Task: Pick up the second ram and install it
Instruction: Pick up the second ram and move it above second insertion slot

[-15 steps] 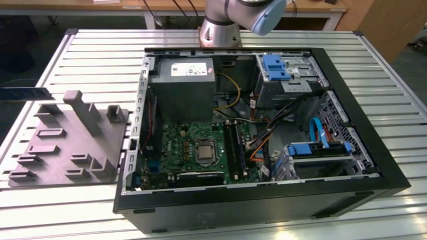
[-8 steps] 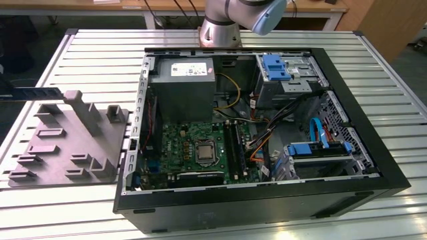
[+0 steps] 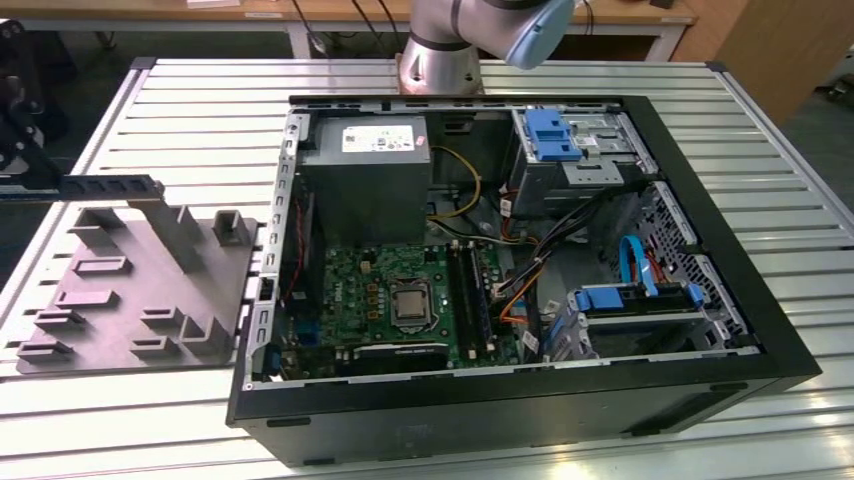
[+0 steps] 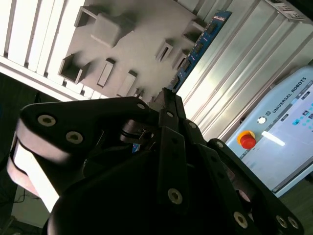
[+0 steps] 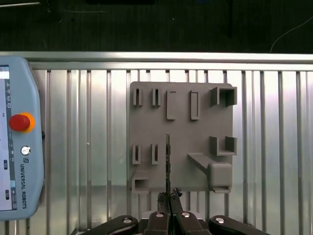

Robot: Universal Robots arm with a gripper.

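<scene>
A grey fixture plate [image 3: 127,288] with raised blocks and slots lies on the slatted table [image 3: 187,120] at the exterior view's left, just beside the open computer case [image 3: 534,412]. A teach pendant [image 5: 19,137] lies on the slats near the plate, not touching it. The claw [image 5: 169,195] hangs above the plate, its tips drawn together on the second ram [image 5: 167,159]. The second ram juts out from the tips and is seen edge-on in the first wrist view. In the exterior view it shows level over the plate's far left part, clear of the blocks.

Inside the case lie the motherboard [image 3: 360,290] with its long black memory slots [image 3: 470,290] and a grey power supply [image 3: 363,170] at the far side. Blue drive brackets [image 3: 550,135] and loose cables [image 3: 527,285] sit toward the exterior view's right of the slots. The case walls stand high around the board. Bare slats run between the plate and the table edge [image 5: 156,59]
</scene>
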